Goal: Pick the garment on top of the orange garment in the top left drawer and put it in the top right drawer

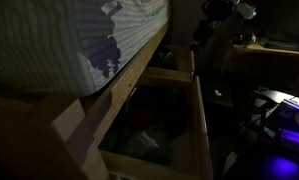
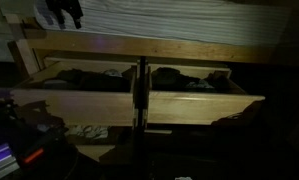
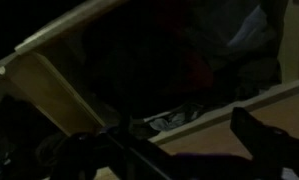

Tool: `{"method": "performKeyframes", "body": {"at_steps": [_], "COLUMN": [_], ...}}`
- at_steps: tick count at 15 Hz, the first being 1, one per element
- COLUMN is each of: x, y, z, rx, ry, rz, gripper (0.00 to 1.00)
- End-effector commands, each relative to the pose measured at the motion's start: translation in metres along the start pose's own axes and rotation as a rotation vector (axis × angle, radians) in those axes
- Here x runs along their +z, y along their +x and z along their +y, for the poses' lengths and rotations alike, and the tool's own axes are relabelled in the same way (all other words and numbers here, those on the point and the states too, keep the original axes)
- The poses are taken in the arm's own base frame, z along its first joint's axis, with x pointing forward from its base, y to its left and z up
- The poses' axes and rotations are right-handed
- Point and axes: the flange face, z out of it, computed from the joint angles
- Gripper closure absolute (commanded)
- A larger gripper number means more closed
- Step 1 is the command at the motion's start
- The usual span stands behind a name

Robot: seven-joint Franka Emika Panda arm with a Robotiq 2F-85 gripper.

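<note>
The scene is very dark. In an exterior view, two top drawers stand open under a bed: the left drawer (image 2: 49,95) holds dark garments (image 2: 84,76), and the right drawer (image 2: 204,105) holds a dark heap (image 2: 189,80). I cannot make out the orange garment there. My gripper (image 2: 64,12) hangs high above the left drawer; it also shows in an exterior view (image 1: 221,14). In the wrist view my gripper (image 3: 174,150) is open and empty. Far below it lie a pale grey garment (image 3: 174,120) and a dim reddish patch (image 3: 204,70).
A striped mattress (image 1: 79,40) overhangs the wooden bed frame (image 2: 149,48). A lower drawer holds a pale garment (image 2: 84,130). A desk with a blue-lit device (image 1: 279,110) stands beside the bed. A wooden drawer wall (image 3: 49,85) crosses the wrist view.
</note>
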Motion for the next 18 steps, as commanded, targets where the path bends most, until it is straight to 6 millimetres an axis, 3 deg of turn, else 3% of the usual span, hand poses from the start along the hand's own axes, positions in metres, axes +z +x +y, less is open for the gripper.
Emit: {"method": "performKeyframes", "body": {"at_steps": [1,3,5,12,15,16,18], "x": [0.007,0.021,0.034,0.159,0.184,0.167,0.182], "y": [-0.001,-0.003,-0.001,-0.016,0.004,-0.012,-0.002], "z": [-0.021,-0.036,-0.029,-0.007,0.001,0.002,0.006], "rx": [0.003,0.005,0.016,-0.002,-0.013,-0.007,-0.003], "ry": [0.0,0.006,-0.009,-0.101,-0.148,-0.131,-0.146], "rz": [0.026,0.031,0.03,-0.118,-0.039,-0.071,-0.057], "gripper": [0.0,0.0,0.0,0.0,0.0,0.0,0.0]}}
